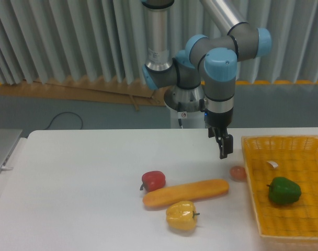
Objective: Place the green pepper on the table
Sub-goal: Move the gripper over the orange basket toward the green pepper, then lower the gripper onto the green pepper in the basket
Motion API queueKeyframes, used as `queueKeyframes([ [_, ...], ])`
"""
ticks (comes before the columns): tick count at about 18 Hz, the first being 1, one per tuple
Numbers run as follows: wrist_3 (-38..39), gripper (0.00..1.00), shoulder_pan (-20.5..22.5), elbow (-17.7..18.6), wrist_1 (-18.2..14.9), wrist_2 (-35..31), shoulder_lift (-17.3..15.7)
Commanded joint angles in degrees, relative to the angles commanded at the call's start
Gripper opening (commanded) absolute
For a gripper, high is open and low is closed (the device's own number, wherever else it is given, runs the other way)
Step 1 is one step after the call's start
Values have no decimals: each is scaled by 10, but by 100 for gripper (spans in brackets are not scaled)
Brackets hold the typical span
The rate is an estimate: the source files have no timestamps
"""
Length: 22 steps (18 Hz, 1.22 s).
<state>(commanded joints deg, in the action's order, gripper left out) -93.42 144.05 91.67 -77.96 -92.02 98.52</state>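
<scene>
So the gripper [223,148] was hanging in the air pointing down, w/ nothing in it, just left of the basket's far-left corner and high above the table. Fingers looked edge-on to the cam so I honestly couldn't tell how far apart they were. Right below and slightly right of it sat a small reddish-orange round thing [237,173], on the table [75,188] just beside the basket's left wall. The green pepper [284,191] was inside the yellow woven basket [305,230] on the right side, roughly mid-basket, well apart from the gripper. There was also a small white scrap [272,164] in the basket, up-left of the pepper. Further left on the table: a long orange veg [185,192] lying at a slight tilt, red pepper [153,180] touching or nearly touching its left end, and yellow pepper [181,216] just in front of it. Laptop-ish grey thing [2,149] at the far left edge.
</scene>
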Motion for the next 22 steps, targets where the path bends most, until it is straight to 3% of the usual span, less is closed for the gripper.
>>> queueKeyframes([
  [4, -82, 100, 35, -3, 37, 1, 23],
  [12, -164, 100, 71, -41, 41, 3, 88],
  [13, -186, 100, 78, -40, 54, 3, 95],
  [22, -266, 100, 132, -49, 83, 47, 124],
])
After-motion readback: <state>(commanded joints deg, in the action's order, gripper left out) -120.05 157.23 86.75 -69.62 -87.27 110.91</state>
